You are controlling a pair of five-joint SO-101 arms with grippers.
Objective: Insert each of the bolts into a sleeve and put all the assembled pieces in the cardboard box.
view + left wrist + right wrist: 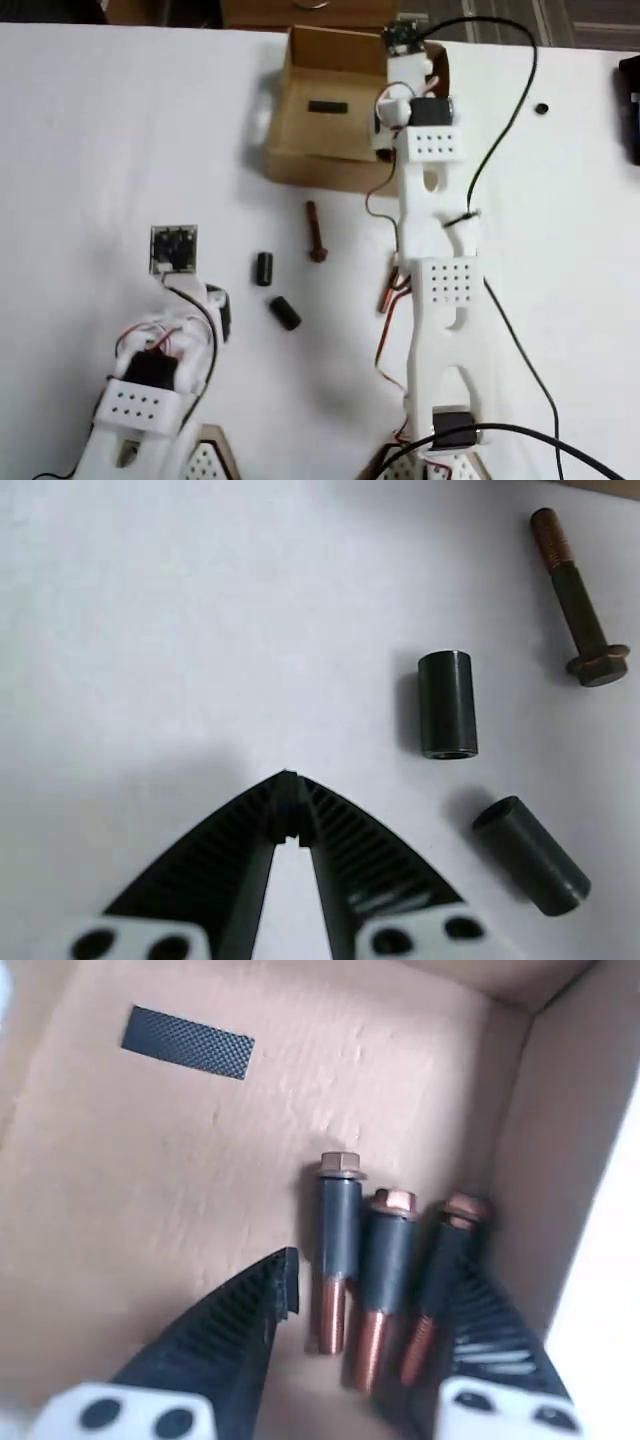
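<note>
Right gripper point(375, 1272) hangs inside the cardboard box point(150, 1200) with its jaws spread wide and nothing clamped between them. Below it lie three assembled pieces point(385, 1260), each a copper-coloured bolt pushed through a dark sleeve. They lie side by side on the box floor near one wall (the outermost sits just beside one gripper finger, and whether they touch is hard to tell). A flat black strip point(187, 1042) lies apart from them on the box floor.

The step in hand looks like the drop-off of a finished piece. Doing it well means lifting straight up with the jaws wide, so no finger drags the nearest piece or catches the box wall.

Outside the box, on the white table point(150, 600), an empty sleeve point(447, 704) and a second sleeve point(530, 855) lie near each other, with a loose bolt point(575, 600) just beyond. Another bolt point(389, 286) lies partly under the right arm. Left gripper point(290, 778) hovers over the table near the sleeves, jaws pressed together and empty. Two pairs appear left to assemble.
</note>
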